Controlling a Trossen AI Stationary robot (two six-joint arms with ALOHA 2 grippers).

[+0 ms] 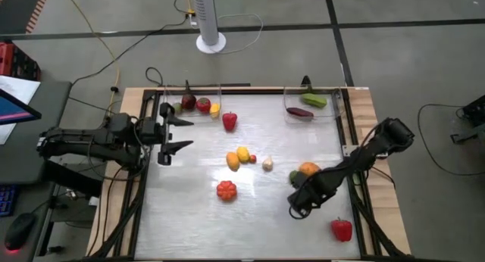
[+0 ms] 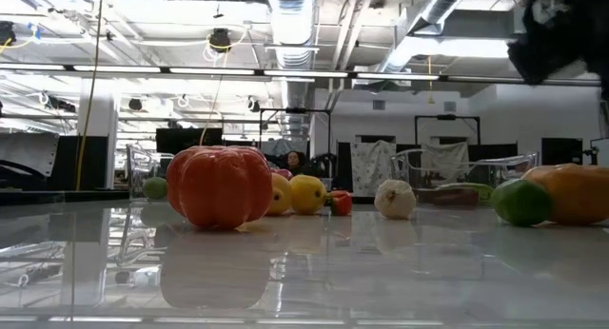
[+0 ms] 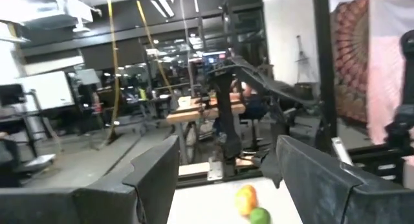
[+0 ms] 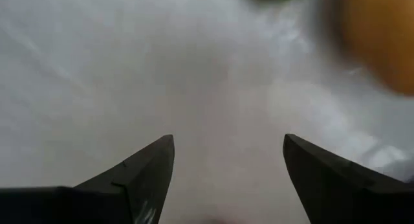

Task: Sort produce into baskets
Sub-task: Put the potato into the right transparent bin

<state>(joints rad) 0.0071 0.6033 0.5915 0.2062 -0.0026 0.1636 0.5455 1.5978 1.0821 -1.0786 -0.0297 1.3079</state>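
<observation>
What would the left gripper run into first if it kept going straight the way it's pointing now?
Nothing nearby. The left gripper, open and empty, points across the table, passing between the red pepper and the two lemons. Its wrist view shows an orange fruit and lime farther ahead, but its height is unclear.

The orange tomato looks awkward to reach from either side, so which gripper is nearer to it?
Right. The right gripper hangs open off one side of the orange tomato; the left gripper, also open, waits farther off by the left basket.
</observation>
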